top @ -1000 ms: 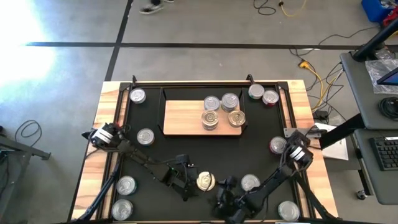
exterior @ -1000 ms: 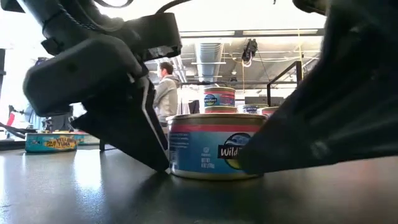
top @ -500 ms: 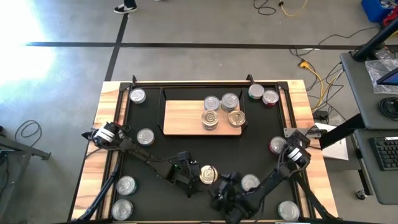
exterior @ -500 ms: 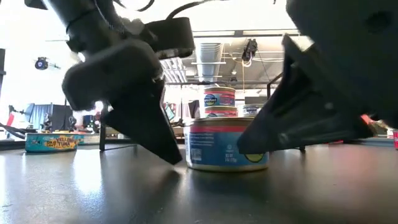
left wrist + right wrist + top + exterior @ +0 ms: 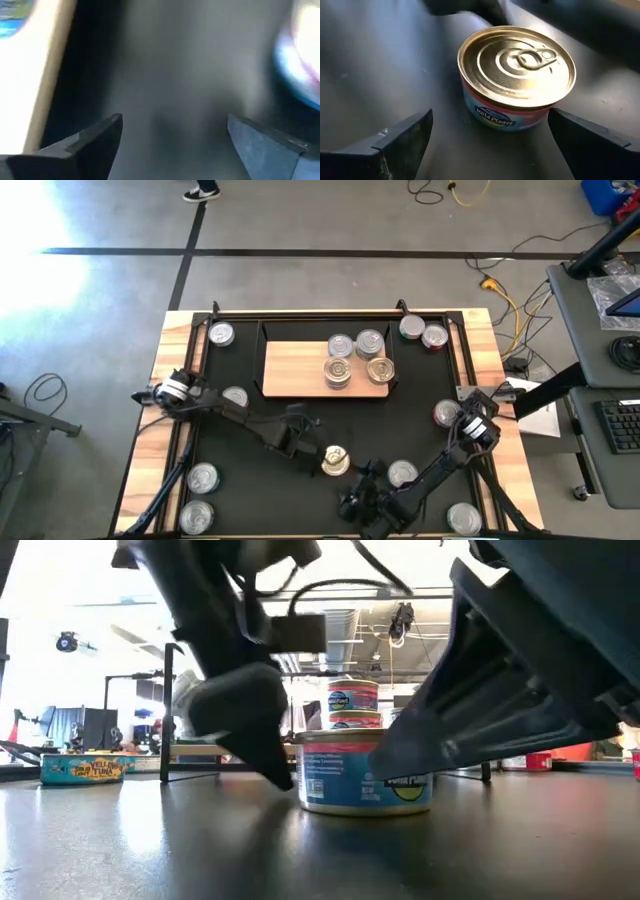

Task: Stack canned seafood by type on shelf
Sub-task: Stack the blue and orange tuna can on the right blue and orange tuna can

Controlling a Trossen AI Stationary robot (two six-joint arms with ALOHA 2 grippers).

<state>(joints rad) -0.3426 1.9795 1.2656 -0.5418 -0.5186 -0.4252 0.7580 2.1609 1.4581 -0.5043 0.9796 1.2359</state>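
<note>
A gold-topped can (image 5: 517, 75) with a blue and red label stands upright on the black mat (image 5: 230, 450), near the front middle (image 5: 335, 460). My right gripper (image 5: 491, 113) is open just on its near side, one finger to each side of it (image 5: 352, 478). My left gripper (image 5: 172, 122) is open and holds nothing. It hangs left of the can (image 5: 303, 440), which shows blurred at the edge of the left wrist view (image 5: 300, 75). The wooden shelf (image 5: 290, 370) at the far middle carries several cans (image 5: 355, 358), some of them stacked (image 5: 352, 700).
Loose cans stand around the mat: far left (image 5: 221, 334), left (image 5: 234, 397), near left (image 5: 203, 477), far right (image 5: 411, 328), right (image 5: 446, 413), near right (image 5: 402, 472). A low tuna can stands at the left in the low view. Bare mat lies between shelf and gold can.
The gold-topped can has slid a little toward the table's far edge, staying upright. My left gripper has then drawn away from it, moving up and toward the far edge while tipping. My right gripper has stayed in place and rolled slightly.
</note>
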